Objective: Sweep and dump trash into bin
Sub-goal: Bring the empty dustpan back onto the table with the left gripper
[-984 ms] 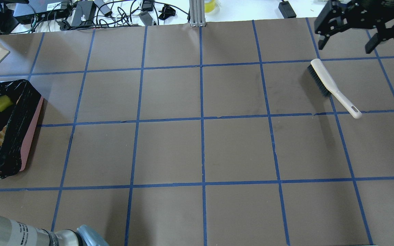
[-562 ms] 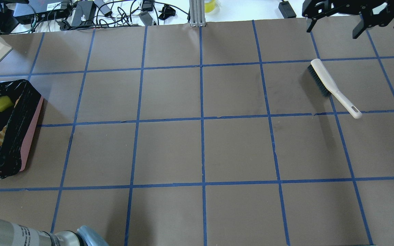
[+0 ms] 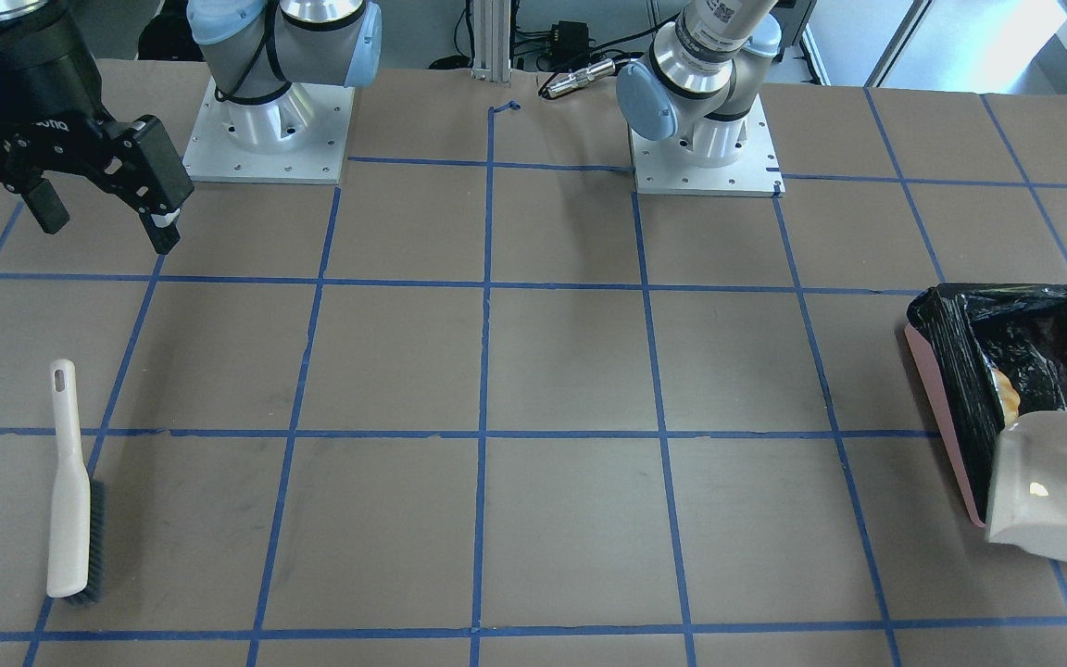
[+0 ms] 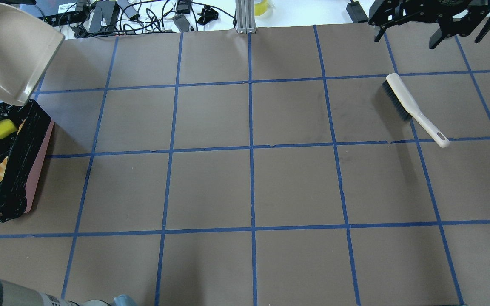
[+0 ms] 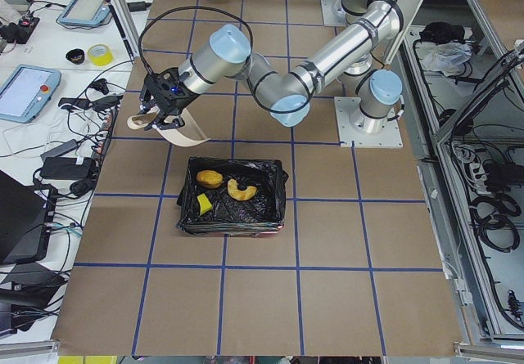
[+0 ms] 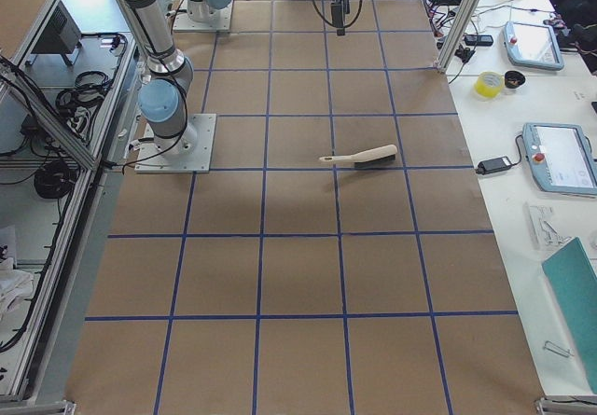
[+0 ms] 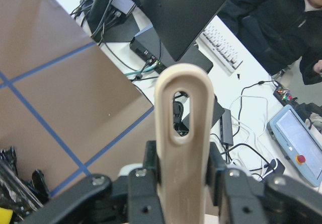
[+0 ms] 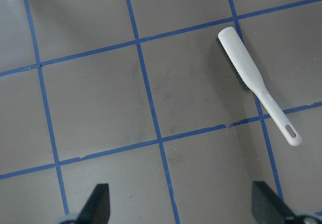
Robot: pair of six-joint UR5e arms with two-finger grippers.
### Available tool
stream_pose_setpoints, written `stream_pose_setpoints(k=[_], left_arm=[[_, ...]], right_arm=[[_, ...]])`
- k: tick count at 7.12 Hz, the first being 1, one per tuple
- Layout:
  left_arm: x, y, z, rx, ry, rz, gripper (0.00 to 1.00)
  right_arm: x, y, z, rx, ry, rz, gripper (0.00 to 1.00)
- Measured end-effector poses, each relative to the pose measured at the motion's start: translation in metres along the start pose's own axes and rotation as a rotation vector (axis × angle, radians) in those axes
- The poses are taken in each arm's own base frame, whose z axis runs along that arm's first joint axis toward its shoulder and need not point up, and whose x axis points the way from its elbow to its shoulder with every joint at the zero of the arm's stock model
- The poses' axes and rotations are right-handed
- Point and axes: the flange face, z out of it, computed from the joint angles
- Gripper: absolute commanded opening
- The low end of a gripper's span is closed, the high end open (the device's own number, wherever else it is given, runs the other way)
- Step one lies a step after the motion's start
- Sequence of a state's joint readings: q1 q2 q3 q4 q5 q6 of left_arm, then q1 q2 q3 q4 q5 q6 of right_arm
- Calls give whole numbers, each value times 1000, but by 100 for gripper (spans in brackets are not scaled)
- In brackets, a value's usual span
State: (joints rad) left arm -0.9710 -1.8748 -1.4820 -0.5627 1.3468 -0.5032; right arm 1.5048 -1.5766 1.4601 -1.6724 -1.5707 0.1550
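The bin (image 4: 36, 157), a pink tub lined with a black bag, stands at the table's left end; it also shows in the front view (image 3: 946, 417) and the left view (image 5: 274, 196). In it lie the orange-brown lump (image 5: 210, 178), the pale crescent (image 5: 241, 190) and the yellow wedge (image 4: 1, 128). My left gripper (image 7: 180, 181) is shut on the beige dustpan's handle (image 7: 180, 118). It holds the tilted dustpan (image 4: 9, 51) in the air by the bin's far end. My right gripper (image 4: 408, 36) is open and empty, high above the brush (image 4: 411, 108).
The beige brush with dark bristles lies on the brown paper at the far right (image 3: 70, 491). Cables, power bricks and a tape roll (image 4: 262, 6) lie beyond the table's far edge. An aluminium post (image 4: 245, 17) stands at the far edge's middle.
The dustpan has swung into the overhead view, up over the bin's far end. My right gripper has moved slightly toward the far edge, still open.
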Motion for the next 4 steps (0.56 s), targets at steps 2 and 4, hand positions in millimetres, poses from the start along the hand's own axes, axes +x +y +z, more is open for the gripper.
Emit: stream_pose_setpoints(k=[2,4], left_arm=[[45,61,13,-63,-133,-202,0],[82,142,24,-153,-298,-337,0]], right_arm=[[1,1,1,0,7,-4,100],[1,0,2,-2,11,-5,100]])
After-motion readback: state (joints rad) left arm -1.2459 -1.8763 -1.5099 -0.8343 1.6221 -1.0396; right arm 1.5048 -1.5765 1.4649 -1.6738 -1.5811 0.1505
